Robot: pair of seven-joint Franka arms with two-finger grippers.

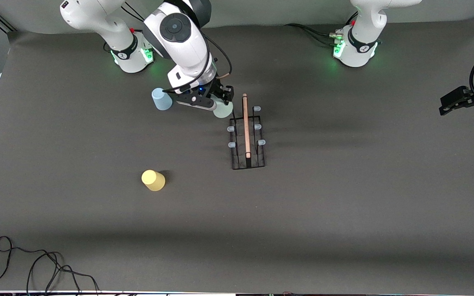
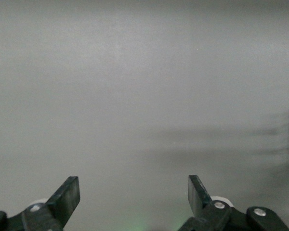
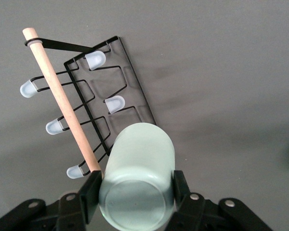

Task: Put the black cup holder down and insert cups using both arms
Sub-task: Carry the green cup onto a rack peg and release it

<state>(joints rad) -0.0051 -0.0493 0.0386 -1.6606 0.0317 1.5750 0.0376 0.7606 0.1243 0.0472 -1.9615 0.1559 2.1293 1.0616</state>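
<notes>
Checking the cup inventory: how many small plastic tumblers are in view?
3. Pale grey-green tumbler held in the right gripper beside the black wire rack; light blue tumbler and yellow tumbler on the table.

Grey-green cup (image 3: pixel 137 180) gripped beside rack (image 1: pixel 247 137)

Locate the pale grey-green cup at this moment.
The pale grey-green cup is held in the right gripper, up over the end of the black cup holder that lies toward the robots' bases, with the light blue cup standing on the table nearby.
</notes>
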